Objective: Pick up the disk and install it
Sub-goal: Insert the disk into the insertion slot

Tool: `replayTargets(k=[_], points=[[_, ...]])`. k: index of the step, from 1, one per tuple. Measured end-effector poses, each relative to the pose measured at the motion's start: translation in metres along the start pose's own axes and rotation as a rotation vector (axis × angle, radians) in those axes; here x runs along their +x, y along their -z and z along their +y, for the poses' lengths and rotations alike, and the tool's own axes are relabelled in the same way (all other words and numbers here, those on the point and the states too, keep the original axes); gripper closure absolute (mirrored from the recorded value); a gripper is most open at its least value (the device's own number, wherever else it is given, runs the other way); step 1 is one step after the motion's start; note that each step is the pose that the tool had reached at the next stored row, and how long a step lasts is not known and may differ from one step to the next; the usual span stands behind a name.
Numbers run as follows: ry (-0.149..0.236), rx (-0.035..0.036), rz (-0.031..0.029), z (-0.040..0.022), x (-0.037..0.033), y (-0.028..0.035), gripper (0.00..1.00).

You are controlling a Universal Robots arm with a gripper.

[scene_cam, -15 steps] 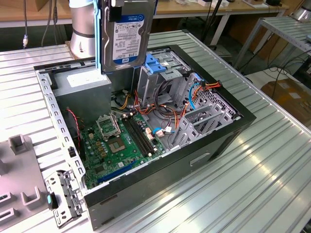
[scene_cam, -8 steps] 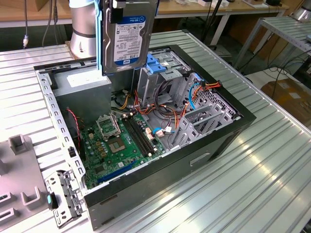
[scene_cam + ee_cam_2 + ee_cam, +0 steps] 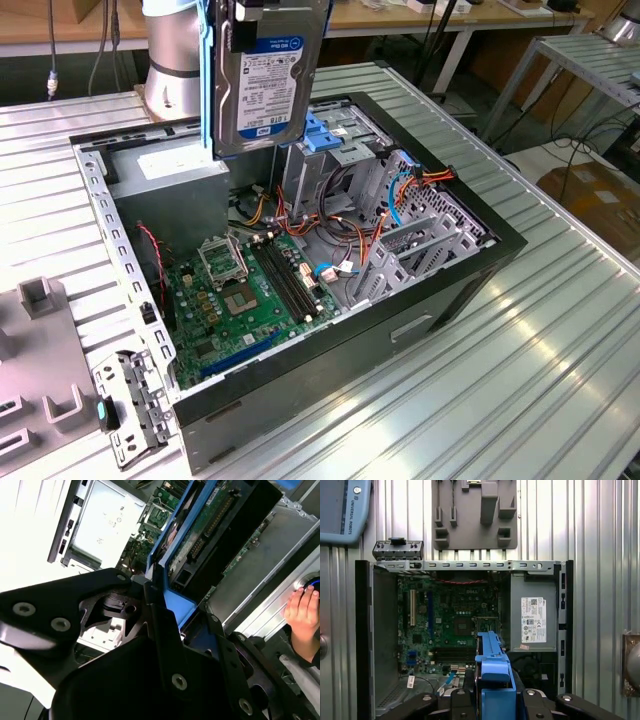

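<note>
The disk (image 3: 270, 85) hangs upright above the open computer case (image 3: 420, 305), its white label with the blue band facing the exterior view. Blue rails run along its sides. My gripper (image 3: 156, 592) is shut on the disk by its upper end, its black fingers (image 3: 465, 700) pressing on the flat faces. In the second wrist view the disk's circuit-board side (image 3: 210, 527) shows. The disk hovers over the gap between the grey power supply (image 3: 165, 175) and the drive cage (image 3: 340, 150), clear of both.
Inside the case lie the green motherboard (image 3: 250, 290), loose cables (image 3: 350, 235) and blue brackets (image 3: 325, 135). A grey fixture plate (image 3: 40, 370) and a metal bracket (image 3: 130, 400) lie on the ribbed table beside it. A person's hand (image 3: 302, 610) rests near the case.
</note>
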State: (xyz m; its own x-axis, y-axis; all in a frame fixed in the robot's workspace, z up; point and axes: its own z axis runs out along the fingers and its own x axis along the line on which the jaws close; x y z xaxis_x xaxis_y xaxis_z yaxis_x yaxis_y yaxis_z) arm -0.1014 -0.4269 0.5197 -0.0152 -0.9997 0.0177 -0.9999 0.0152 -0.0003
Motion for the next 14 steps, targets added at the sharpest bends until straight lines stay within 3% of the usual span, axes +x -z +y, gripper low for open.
replayTargets(k=[14], points=[[0.0,-0.0001,0.0001,-0.0001,0.0021,0.0001,0.63]])
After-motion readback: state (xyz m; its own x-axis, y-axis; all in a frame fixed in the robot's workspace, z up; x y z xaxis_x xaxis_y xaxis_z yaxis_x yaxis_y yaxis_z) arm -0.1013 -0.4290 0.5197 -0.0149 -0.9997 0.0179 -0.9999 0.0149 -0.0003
